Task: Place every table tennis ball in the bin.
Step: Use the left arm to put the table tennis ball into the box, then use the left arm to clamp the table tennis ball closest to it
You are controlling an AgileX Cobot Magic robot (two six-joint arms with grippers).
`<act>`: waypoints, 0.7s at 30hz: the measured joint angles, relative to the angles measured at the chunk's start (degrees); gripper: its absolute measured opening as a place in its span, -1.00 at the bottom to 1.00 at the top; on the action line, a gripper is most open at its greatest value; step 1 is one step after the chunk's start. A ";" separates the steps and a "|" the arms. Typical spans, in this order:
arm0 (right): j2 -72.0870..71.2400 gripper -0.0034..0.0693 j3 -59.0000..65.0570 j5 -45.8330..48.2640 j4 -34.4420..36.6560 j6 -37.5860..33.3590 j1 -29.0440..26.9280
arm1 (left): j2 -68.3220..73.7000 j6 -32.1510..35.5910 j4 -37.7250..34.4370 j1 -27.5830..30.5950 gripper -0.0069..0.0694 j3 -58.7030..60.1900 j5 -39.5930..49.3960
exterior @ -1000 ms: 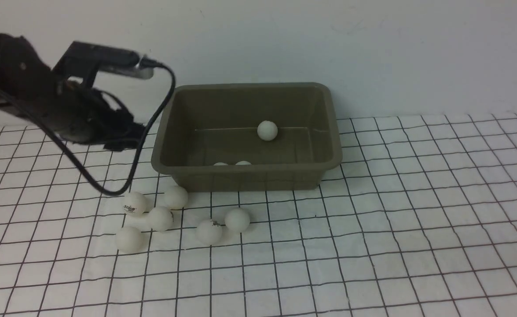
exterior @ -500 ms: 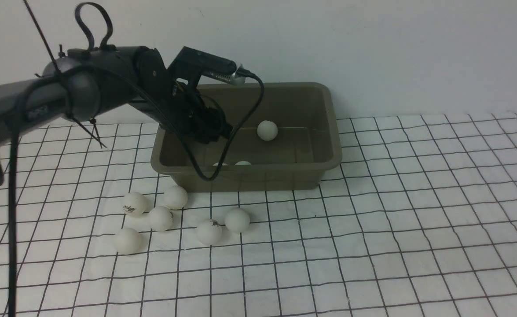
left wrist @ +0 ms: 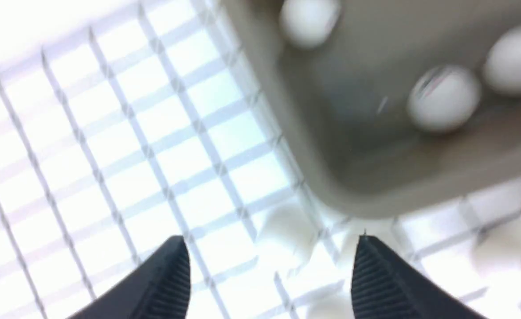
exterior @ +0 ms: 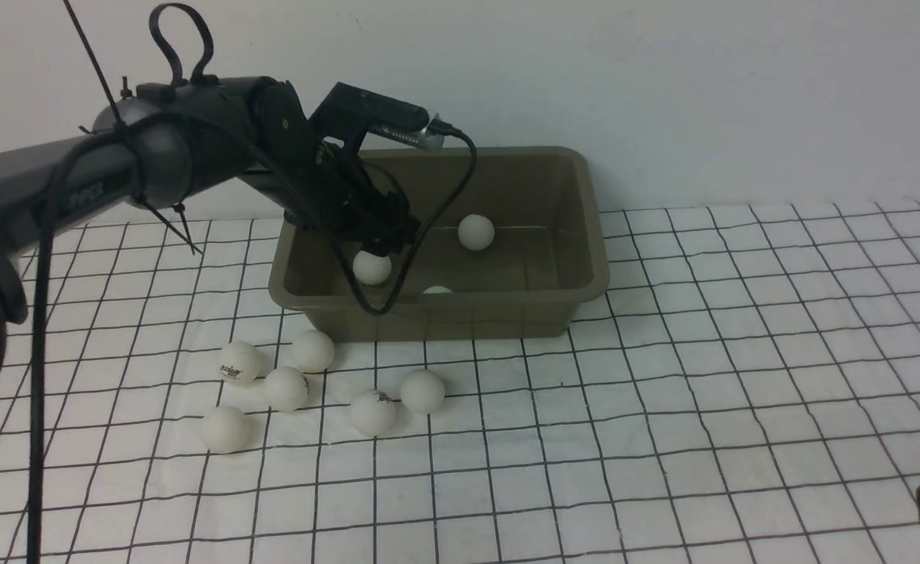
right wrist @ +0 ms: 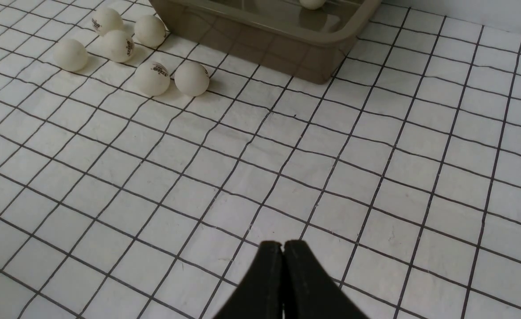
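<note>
Hovering over the bin (exterior: 444, 319), the left tool (left wrist: 271, 241) has its jaws spread and empty, with one ball (exterior: 371, 267) just beneath it inside and two more balls (exterior: 476, 232) showing beyond. Left to do: six balls (exterior: 286, 388) on the desk (exterior: 663, 392) below the tool, nothing blocking them, though its cable (exterior: 460, 188) dangles close. The right tool (right wrist: 283, 248) is clenched and empty, well apart.
</note>
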 joint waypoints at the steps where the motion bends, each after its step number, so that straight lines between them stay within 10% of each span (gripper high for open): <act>1: 0.00 -0.94 0.00 0.00 0.00 0.00 0.00 | -0.29 -0.14 0.05 0.76 0.32 1.83 0.31; 21: 0.00 -0.94 0.00 -0.91 1.82 0.00 0.00 | 6.73 0.38 -2.32 4.08 0.32 14.36 -12.61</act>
